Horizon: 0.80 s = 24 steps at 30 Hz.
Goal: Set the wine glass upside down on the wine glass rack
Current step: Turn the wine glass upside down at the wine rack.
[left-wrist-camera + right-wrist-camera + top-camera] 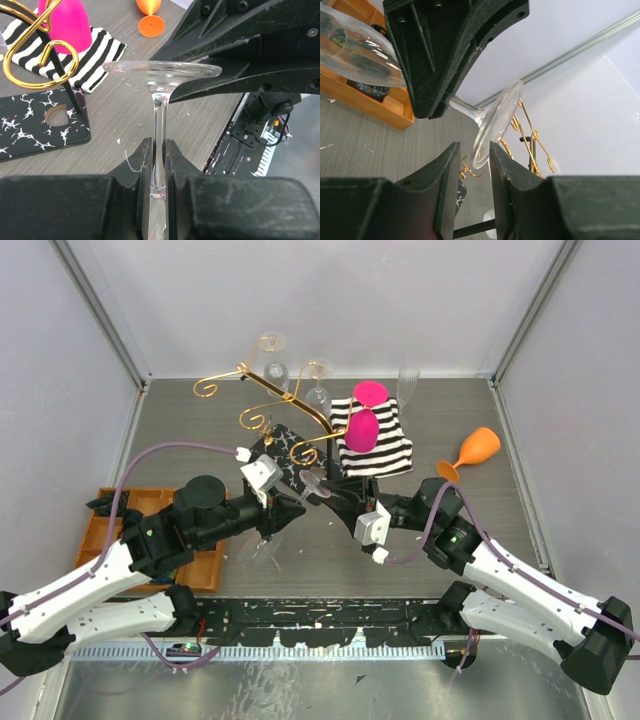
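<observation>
My left gripper [277, 502] is shut on the stem of a clear wine glass [162, 70] and holds it tilted above the table. The glass's foot [313, 483] points toward the rack and its bowl [355, 45] toward the near left. My right gripper [472, 160] is open, and the rim of the glass's foot [497, 120] sits between its fingers. The wine glass rack [270, 400], gold wire with curled hooks on a black marbled base [30, 125], stands just behind the glass.
Two clear glasses [272, 355] hang at the back of the rack. A pink glass [365, 420] hangs from the rack above a black-and-white striped cloth [385, 455]. An orange glass [470, 452] lies at the right. A wooden tray [150, 530] sits at the left under my left arm.
</observation>
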### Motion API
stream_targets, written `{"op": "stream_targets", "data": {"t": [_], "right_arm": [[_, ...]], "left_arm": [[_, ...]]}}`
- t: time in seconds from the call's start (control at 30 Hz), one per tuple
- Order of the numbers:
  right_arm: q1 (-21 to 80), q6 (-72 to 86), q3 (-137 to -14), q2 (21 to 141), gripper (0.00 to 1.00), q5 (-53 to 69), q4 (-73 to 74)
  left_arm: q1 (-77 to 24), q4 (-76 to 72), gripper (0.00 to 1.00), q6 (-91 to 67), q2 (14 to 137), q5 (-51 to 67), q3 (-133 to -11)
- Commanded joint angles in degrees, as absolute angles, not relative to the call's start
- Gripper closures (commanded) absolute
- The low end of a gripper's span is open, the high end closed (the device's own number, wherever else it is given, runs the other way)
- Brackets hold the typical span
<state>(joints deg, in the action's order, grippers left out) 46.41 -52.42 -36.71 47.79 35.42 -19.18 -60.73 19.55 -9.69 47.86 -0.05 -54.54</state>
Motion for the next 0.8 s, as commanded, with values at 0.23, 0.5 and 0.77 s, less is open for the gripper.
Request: {"op": "stream_targets", "data": {"t": [0.23,0.5,0.77], "right_arm": [[46.7,-52.2,-43.4,49.2,0.59,33.1,-19.3],[46.7,-50.9,-41.8,46.2,0.57,29.8,-17.8],[46.7,-43.2,-35.3,38.1,0.57,30.4,-15.1]], "left_arm": [[-60.6,13.3,1.00,-9.5,45.0,-3.9,-48.9],[-60.6,11.6,1.00,-9.6,38.5,-11.1,-43.5],[-60.6,0.1,1.00,-6.8,27.8,-25.7,-32.3]]}}
